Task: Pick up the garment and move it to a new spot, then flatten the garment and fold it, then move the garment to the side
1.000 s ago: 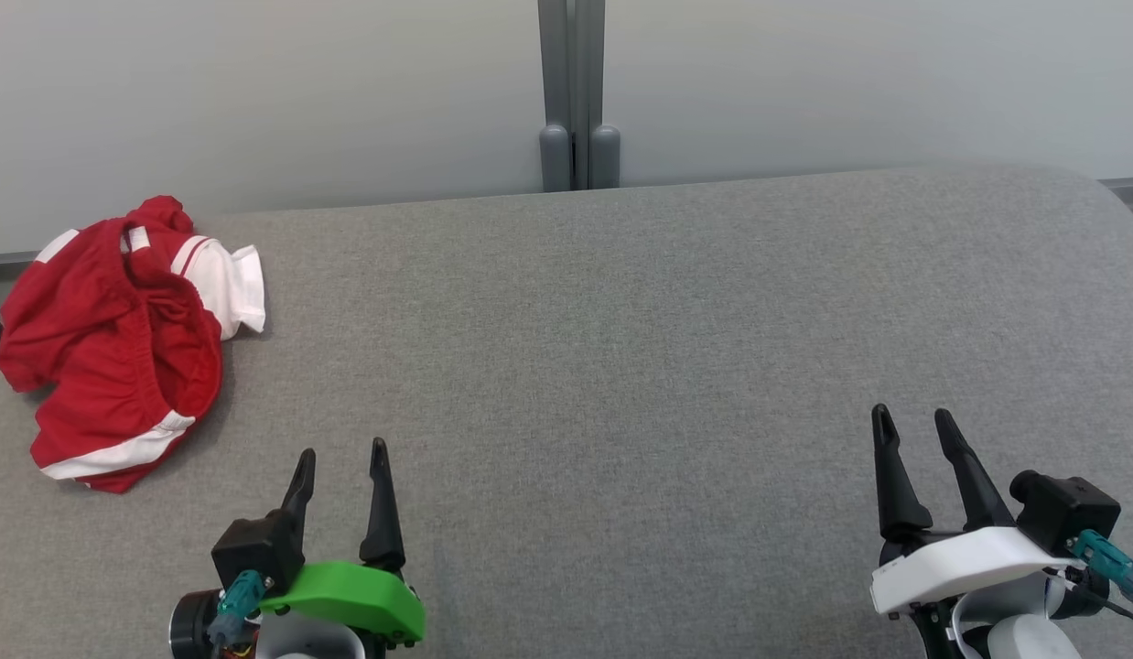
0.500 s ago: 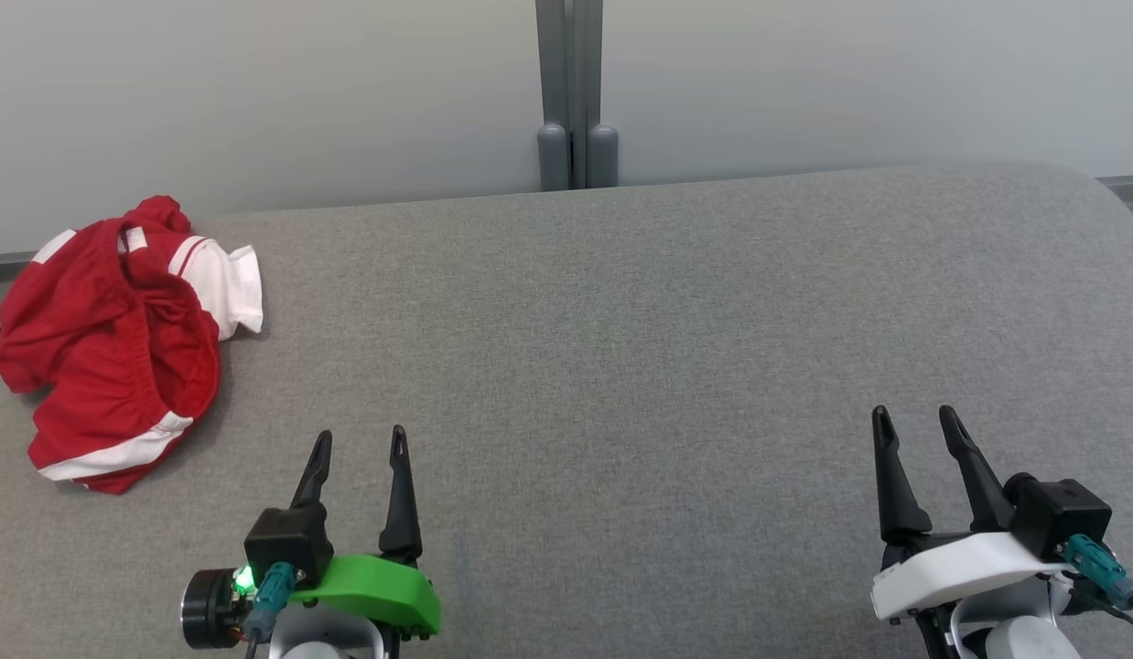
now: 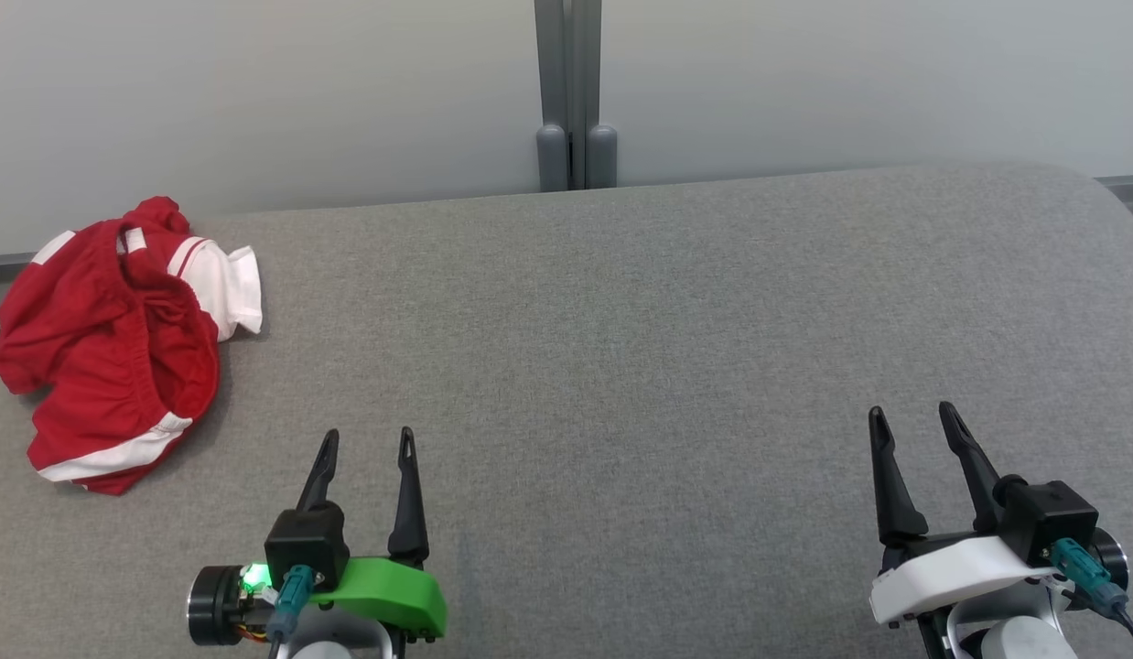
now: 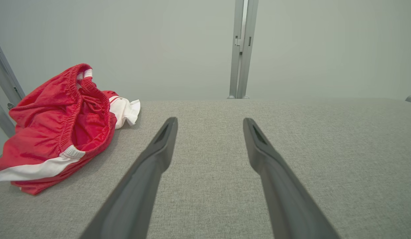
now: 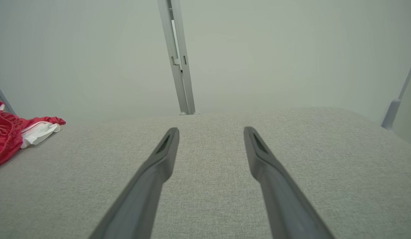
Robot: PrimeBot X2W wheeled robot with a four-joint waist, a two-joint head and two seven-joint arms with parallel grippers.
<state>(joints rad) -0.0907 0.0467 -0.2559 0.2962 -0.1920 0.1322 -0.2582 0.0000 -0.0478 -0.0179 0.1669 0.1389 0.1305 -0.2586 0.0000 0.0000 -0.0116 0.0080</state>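
The garment [image 3: 118,343] is a crumpled pair of red shorts with white stripes, lying at the far left of the grey padded table [image 3: 621,320]. It also lies at the left in the left wrist view [image 4: 59,119] and at the left edge in the right wrist view [image 5: 13,134]. My left gripper [image 3: 367,441] stands open near the front edge, to the right of the garment and apart from it, nothing between its fingers [image 4: 159,149]. My right gripper [image 3: 912,416] is open and empty at the front right, its fingers [image 5: 162,156] over bare fabric.
A grey metal post [image 3: 574,91] rises behind the table's far edge against a pale wall. The table's left edge runs just beside the garment. Another metal bar [image 5: 396,106] stands off the table's right corner.
My left gripper has shifted a little to the right and turned straighter. The right gripper has barely moved. The garment lies as before.
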